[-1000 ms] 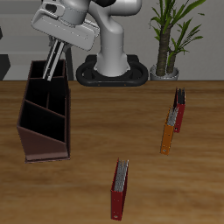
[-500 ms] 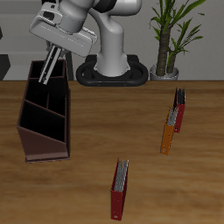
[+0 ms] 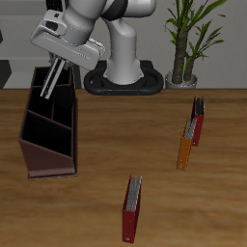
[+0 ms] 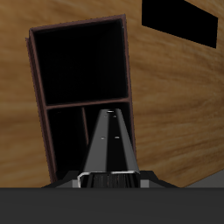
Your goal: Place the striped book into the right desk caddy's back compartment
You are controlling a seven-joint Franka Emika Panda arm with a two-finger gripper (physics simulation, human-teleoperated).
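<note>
The striped book (image 3: 52, 77) is gripped by the gripper (image 3: 60, 60) and held tilted above the right desk caddy (image 3: 48, 130), over its middle compartments, near the table's back edge

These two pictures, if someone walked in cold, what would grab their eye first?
First, the gripper tilted over the back end of the right desk caddy, holding the striped book, a thin dark slab angled down toward the caddy's open compartments. Next, a red book standing alone near the table's front edge, and an orange book beside another dark red one farther back, below the potted plant.
</note>
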